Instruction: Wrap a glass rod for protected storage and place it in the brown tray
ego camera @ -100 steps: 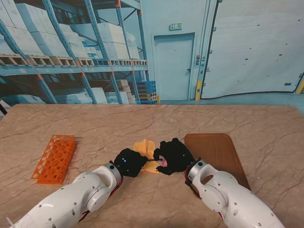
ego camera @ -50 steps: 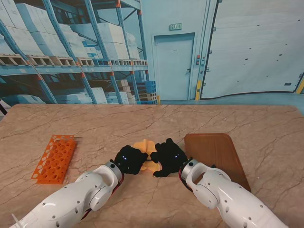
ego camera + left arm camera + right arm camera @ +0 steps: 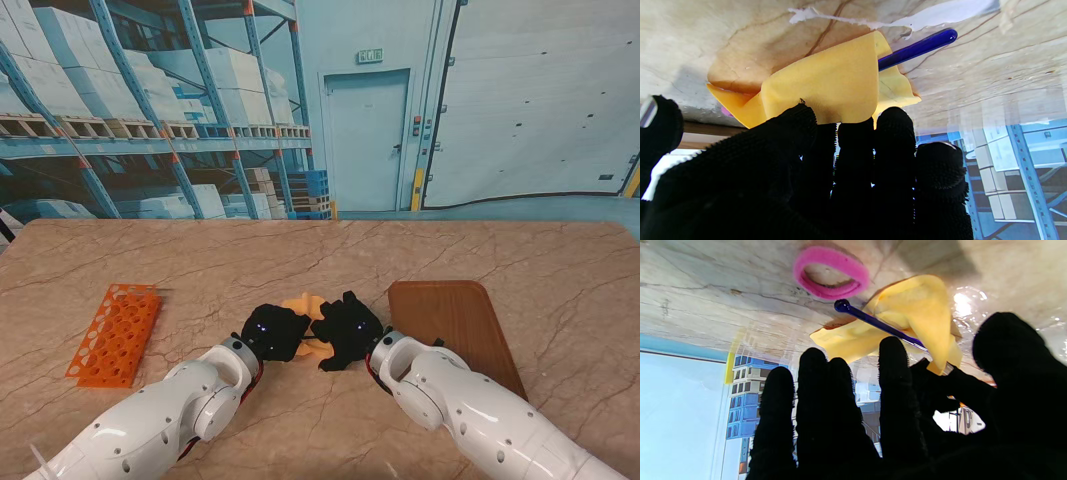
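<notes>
the two black-gloved hands meet at the middle of the marble table (image 3: pixel 200 260), close in front of the robot. the left hand (image 3: pixel 272 333) and the right hand (image 3: pixel 347 331) crowd a crumpled yellow cloth (image 3: pixel 305 306) from either side, so that only its farther edge and a strip between the palms show from the stand.

the left wrist view has the left hand's fingertips (image 3: pixel 853 133) pressed against a raised fold of the yellow cloth (image 3: pixel 826 83); whether they actually pinch it cannot be told. the blue glass rod (image 3: pixel 917 48) pokes out from under that fold, its rounded end lying bare on the table.

in the right wrist view the same glass rod (image 3: pixel 873 321) runs across the cloth (image 3: pixel 917 313) and slips under a lifted flap. the right hand's fingers (image 3: pixel 893 353) are spread, one of them tipped against the cloth beside the rod, and the thumb stands apart — the hand grips nothing that can be seen. a pink loop band (image 3: pixel 831 273) lies flat on the table just beyond the rod's free end.

the brown tray (image 3: pixel 455 320) sits to the right of the hands, just beside the right forearm. an orange rack (image 3: pixel 116 333) of round holes lies well apart to the left.
</notes>
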You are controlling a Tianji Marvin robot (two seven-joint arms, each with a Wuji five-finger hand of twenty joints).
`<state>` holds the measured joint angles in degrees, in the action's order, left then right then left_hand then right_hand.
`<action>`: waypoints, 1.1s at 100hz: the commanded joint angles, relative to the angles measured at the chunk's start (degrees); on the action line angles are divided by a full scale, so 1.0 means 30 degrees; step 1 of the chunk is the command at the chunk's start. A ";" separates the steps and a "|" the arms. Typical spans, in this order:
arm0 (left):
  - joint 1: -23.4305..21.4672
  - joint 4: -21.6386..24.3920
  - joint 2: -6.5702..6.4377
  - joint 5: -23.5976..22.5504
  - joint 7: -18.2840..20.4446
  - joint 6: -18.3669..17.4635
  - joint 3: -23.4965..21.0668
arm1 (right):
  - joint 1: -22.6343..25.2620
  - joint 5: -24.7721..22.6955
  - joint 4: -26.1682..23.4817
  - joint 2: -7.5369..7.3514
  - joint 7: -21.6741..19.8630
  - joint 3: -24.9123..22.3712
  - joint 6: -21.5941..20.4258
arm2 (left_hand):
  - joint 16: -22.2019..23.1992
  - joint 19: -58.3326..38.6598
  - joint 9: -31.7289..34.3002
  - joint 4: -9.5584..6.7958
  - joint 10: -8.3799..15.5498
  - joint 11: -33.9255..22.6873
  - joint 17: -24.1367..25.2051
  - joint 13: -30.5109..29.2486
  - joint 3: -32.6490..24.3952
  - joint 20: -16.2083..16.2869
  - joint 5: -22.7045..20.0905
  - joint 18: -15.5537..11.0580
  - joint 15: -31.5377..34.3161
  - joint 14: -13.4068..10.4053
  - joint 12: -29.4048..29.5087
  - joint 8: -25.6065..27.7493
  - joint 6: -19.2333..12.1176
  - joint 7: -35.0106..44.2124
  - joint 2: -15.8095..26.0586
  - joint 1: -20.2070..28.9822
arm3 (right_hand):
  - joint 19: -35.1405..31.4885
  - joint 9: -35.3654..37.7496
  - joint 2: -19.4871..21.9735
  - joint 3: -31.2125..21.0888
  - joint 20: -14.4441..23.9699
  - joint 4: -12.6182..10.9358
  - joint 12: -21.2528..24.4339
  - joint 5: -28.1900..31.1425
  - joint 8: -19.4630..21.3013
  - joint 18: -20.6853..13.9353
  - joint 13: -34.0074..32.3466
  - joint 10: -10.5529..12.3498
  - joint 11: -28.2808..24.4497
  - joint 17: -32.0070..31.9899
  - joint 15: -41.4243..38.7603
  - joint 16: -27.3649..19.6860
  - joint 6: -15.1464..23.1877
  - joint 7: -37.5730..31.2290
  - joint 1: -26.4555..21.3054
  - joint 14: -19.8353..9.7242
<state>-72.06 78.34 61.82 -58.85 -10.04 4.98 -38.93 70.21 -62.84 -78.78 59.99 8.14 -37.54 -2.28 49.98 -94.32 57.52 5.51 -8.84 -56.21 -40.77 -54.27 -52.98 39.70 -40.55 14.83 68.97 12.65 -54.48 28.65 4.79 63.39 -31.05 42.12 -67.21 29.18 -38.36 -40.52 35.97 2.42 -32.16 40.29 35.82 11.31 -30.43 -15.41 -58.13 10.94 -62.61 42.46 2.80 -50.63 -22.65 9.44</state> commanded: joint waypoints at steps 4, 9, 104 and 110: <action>-0.0254 0.0134 0.0129 0.0114 -0.0048 0.0071 -0.0159 | -0.0371 0.0099 0.0285 0.0223 -0.0005 0.0405 0.0351 | -0.0372 -0.2141 0.0487 -0.0352 -0.0079 -0.0604 -0.0794 -0.0868 -0.0188 -0.0351 0.0167 -0.0510 0.0526 -0.0442 0.0434 -0.0272 0.0422 0.0698 -0.0213 -0.0057 | -0.0885 0.0534 0.0295 -0.0059 -0.0482 -0.0587 -0.0289 0.0808 0.0688 0.0462 -0.0507 -0.0480 -0.0633 0.0208 -0.0625 0.0013 0.0297 -0.1635 0.1013 0.0222; -0.0296 0.0150 0.0127 0.0108 -0.0078 0.0054 -0.0209 | -0.0598 0.0209 0.0425 0.0268 -0.0028 0.0665 0.0527 | -0.0458 -0.2305 0.0564 -0.0340 -0.0066 -0.0572 -0.0955 -0.0989 -0.0194 -0.0408 0.0070 -0.0564 0.0512 -0.0459 0.0515 -0.0391 0.0432 0.0654 -0.0233 -0.0051 | -0.0929 0.0545 0.0597 -0.0074 -0.0544 -0.0576 -0.0274 0.0949 0.0830 0.0483 -0.0532 -0.0509 -0.0639 0.0218 -0.0636 -0.0013 0.0442 -0.2007 0.1108 0.0241; 0.0151 -0.0146 0.0020 -0.0110 0.0007 -0.0790 -0.0487 | -0.1800 0.1566 0.1257 0.0738 -0.0157 0.1469 0.1076 | -0.0821 -0.1994 0.0225 0.0970 -0.0463 0.0678 -0.0382 -0.0376 0.1834 -0.0761 -0.0033 -0.0294 -0.0308 0.0293 0.0805 -0.1308 0.0304 -0.0453 0.0590 0.1760 | -0.1451 0.0964 0.3640 -0.3887 -0.1360 0.1562 0.0141 -0.0511 -0.5085 -0.0053 -0.1120 0.0097 -0.1122 0.0776 -0.0850 -0.0517 0.3172 -0.3828 -0.4888 -0.0424; 0.0349 -0.0312 0.0042 -0.0087 -0.0051 -0.0818 -0.0376 | -0.1998 0.1774 0.1383 0.0794 -0.0264 0.1547 0.1094 | -0.0845 -0.1911 0.0151 0.1083 -0.0462 0.0784 -0.0259 -0.0291 0.2128 -0.0784 0.0021 -0.0330 -0.0409 0.0286 0.0787 -0.1358 0.0267 -0.0558 0.0743 0.1979 | -0.1434 0.0963 0.3662 -0.3781 -0.1369 0.1572 0.0151 -0.0465 -0.5084 -0.0074 -0.1121 0.0097 -0.1127 0.0749 -0.0850 -0.0523 0.3172 -0.3811 -0.4930 -0.0422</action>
<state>-71.51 77.82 61.72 -59.09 -10.16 2.88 -40.29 65.26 -57.93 -74.66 61.80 7.73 -33.08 0.83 48.15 -96.35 58.23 7.28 -8.84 -54.51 -41.51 -55.71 -47.25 37.77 -40.55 14.37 67.70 12.59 -52.43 25.10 6.36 62.59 -30.23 45.84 -69.52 31.68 -29.53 -52.12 32.56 5.52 -32.05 38.61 20.49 11.28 -33.22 -15.02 -60.02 13.19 -63.61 41.36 11.65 -61.45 -34.95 8.75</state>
